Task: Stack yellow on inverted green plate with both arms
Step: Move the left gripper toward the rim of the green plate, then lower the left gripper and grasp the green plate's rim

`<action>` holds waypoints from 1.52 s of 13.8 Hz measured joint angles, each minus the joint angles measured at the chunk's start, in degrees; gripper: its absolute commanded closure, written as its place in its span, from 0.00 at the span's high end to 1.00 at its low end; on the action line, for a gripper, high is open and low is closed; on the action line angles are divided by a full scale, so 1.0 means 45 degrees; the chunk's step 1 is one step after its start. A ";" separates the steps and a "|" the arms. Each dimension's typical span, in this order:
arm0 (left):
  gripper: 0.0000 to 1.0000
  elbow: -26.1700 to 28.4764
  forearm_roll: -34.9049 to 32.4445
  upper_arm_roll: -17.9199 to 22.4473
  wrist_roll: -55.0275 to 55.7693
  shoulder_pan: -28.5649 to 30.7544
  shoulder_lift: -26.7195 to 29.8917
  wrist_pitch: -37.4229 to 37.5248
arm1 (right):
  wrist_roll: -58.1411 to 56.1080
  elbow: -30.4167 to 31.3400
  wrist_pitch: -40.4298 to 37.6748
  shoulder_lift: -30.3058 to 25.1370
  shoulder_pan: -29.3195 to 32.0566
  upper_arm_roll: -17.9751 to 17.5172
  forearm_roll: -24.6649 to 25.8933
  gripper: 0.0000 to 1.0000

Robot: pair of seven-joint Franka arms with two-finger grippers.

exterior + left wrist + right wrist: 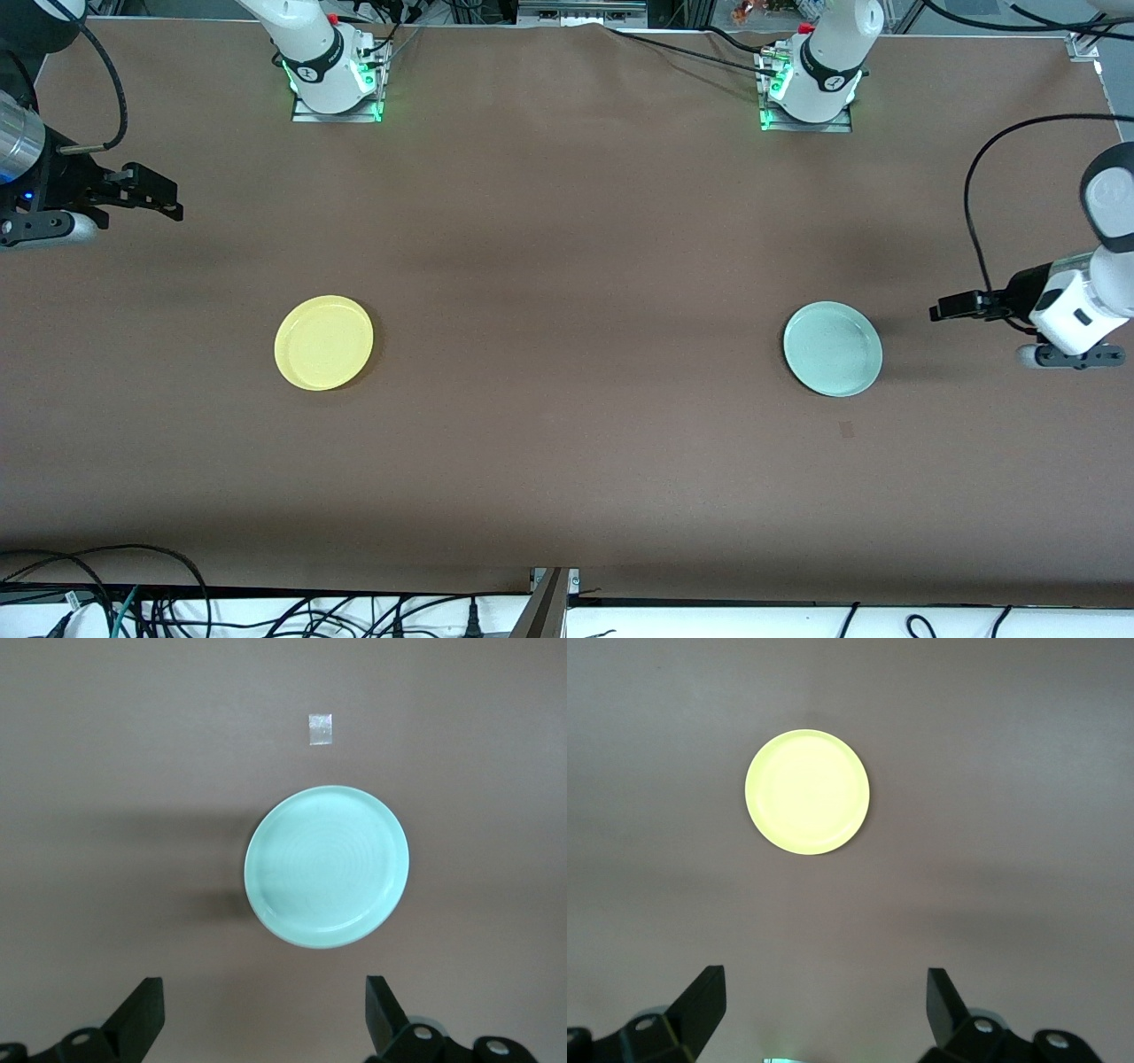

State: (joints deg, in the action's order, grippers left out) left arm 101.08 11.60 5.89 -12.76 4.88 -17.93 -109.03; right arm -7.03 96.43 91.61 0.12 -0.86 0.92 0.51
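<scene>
I have the yellow plate [324,343] lying rim-up on the brown table [567,443], in the lower left-centre of the front view, toward the right arm's end. The green plate [833,348] sits well apart from it in the lower right-centre of that view, toward the left arm's end, and both lie about equally near the front camera. From the concentric rings I see in the left wrist view, the green plate [327,866] looks to be resting rim-up, though I can't be fully sure from this angle. A small pale square of tape [320,729] is stuck to the table just beside it; in the front view that mark [846,430] shows a little lower than the plate, so nearer the camera.

My right gripper [164,199] hangs at the left edge of the front view, over bare table, released with its fingers [700,1005] spread wide and nothing between them; the yellow plate [807,791] shows in the upper middle of its wrist view. My left gripper [943,310] hangs at the right edge, just beside the green plate, likewise spread open and empty, fingers [142,1014] framing bare table.
</scene>
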 measured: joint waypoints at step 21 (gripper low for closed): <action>0.94 0.2031 0.2665 -0.0175 -0.3535 0.0281 -0.2979 -0.5026 | 0.0000 -0.0159 0.0004 -0.0002 -0.0006 -0.0019 0.0117 1.00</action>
State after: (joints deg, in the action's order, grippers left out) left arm 110.22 23.59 5.10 -28.66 6.15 -31.34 -131.65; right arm -7.03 95.72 91.63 0.11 -0.88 0.84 1.04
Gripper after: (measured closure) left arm 0.004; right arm 0.000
